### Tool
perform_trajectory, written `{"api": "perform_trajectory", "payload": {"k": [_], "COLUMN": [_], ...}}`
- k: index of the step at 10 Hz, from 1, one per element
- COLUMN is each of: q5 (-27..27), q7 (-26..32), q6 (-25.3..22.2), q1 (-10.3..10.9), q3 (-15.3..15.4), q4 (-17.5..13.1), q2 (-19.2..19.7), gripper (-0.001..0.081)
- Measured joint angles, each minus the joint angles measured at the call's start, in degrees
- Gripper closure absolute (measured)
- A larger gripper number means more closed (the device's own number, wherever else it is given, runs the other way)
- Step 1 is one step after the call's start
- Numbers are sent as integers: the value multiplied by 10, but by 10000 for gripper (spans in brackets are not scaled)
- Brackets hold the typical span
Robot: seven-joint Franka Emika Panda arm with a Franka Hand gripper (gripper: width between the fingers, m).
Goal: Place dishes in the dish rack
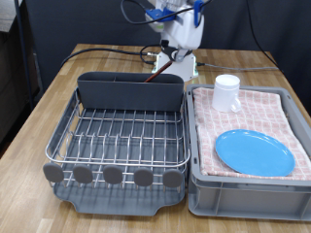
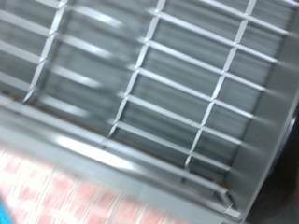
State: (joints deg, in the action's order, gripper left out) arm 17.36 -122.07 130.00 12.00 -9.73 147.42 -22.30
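The arm's gripper [image 1: 173,60] hangs over the far edge of the tabletop [image 1: 63,83], just behind the dish rack's [image 1: 121,136] tall utensil compartment [image 1: 130,90]. A dark wooden spoon [image 1: 161,71] seems to slant down from it into that compartment, though whether the jaws are clenched on it or have let go I cannot tell. If the spoon is only half in, it could catch the compartment wall and tip out behind the rack. The blue plate [image 1: 253,152] and the white mug [image 1: 226,92] sit in the cloth-lined bin [image 1: 243,184] toward the tabletop's right edge, not yet racked. The wrist view is blurred: only rack wires [image 2: 177,93] and a strip of checked cloth [image 2: 47,182] show, no fingers.
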Motion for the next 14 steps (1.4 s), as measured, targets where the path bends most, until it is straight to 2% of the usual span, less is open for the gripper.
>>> {"api": "perform_trajectory", "payload": {"k": [2,3,4,5,7,10,13,14], "q5": [-27,-35,-37,-37,-41,-92,-94,-96], "q7": [58,69,77,75,134,212,207,198], "q6": [2,-7,-20,-18,24,34,1,5], "q1": [38,53,59,58,63,81,87,88], "q3": [3,8,11,10,0,-10,6,11], "q4": [-24,-39,-54,-54,-57,-103,-156,-163], "q2": [1,4,16,16,25,75,131,147], "gripper": [4,4,4,4,4,4,4,4]}}
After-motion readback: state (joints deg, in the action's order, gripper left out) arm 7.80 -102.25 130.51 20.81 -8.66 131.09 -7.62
